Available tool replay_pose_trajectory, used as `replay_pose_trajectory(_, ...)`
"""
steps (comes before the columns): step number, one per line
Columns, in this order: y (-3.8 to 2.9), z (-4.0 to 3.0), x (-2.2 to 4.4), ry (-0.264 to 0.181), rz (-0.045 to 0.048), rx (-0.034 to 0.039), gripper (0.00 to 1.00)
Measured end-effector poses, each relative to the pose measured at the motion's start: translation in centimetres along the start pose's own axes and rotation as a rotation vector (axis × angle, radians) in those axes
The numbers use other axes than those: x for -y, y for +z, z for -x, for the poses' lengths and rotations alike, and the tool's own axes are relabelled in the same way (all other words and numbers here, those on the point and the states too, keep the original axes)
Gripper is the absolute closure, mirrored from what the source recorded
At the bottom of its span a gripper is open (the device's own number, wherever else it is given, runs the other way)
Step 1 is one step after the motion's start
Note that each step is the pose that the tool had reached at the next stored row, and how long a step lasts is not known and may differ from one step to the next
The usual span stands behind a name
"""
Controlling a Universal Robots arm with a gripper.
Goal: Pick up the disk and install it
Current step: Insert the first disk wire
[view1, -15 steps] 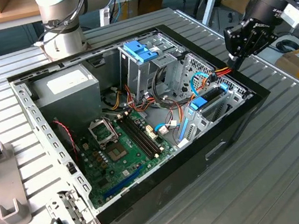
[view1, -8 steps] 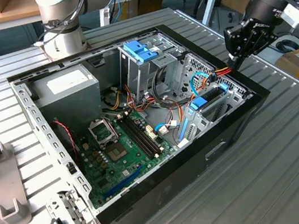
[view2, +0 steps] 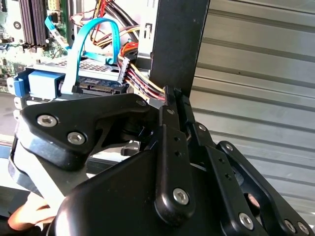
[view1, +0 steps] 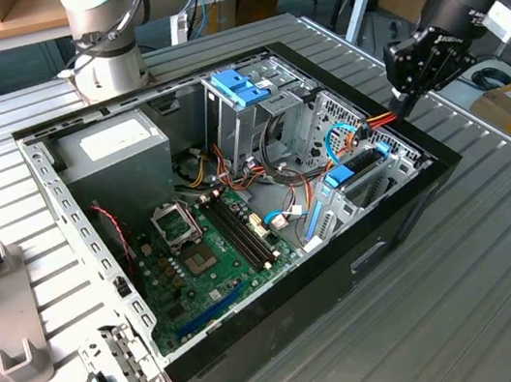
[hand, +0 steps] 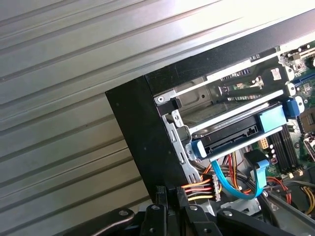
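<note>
1. You are looking at the gripper point(view1: 410, 79) hanging at the computer case's point(view1: 374, 254) corner on the exterior view's right, just above the black rim. In both wrist views the jaws are sitting slightly apart, most likely with something between them, their tips right beside the bundle of coloured power wires point(hand: 199, 189).

2. Just beyond the jaws, the disk point(hand: 231, 136) is already sitting in its bay at that corner of the case, standing on edge inside the silver metal cage point(hand: 222, 109). You are seeing its dark edge with blue plastic frame pieces point(hand: 272, 118) along it, and a light blue ribbon cable point(view2: 93, 37) is looping up over it in the second wrist view. In the exterior view the disk point(view1: 358, 171) is showing as a dark slab with blue tabs.

3. I am judging the disk to be stiff, dense for its size and sensitive to knocks, with a smooth metal face that would slip. You are better off taking it by the blue frame edges, clear of the connector end and the cables.

4. Farther in, the motherboard point(view1: 208, 248) is lying on the case floor, with the grey metal box point(view1: 113, 151) at the far corner.

5. Beyond that, the ribbed counter point(view1: 505, 277) is carrying the whole case.
</note>
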State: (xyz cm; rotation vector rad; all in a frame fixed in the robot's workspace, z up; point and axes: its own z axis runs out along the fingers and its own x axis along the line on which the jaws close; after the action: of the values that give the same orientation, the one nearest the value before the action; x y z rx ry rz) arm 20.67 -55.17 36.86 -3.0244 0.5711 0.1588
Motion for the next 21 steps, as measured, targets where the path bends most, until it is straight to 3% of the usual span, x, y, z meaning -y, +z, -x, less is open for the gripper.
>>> replay_pose_trajectory(9, -0.04, 0.42, 0.98, -0.001, -0.0066, 0.0026, 0.83)
replay_pose_trajectory(15, -0.05, 0.72, 0.41, -0.002, -0.0171, 0.0067, 0.83)
replay_pose_trajectory(21, -0.09, 0.64, -0.29, -0.002, -0.0182, 0.0071, 0.83)
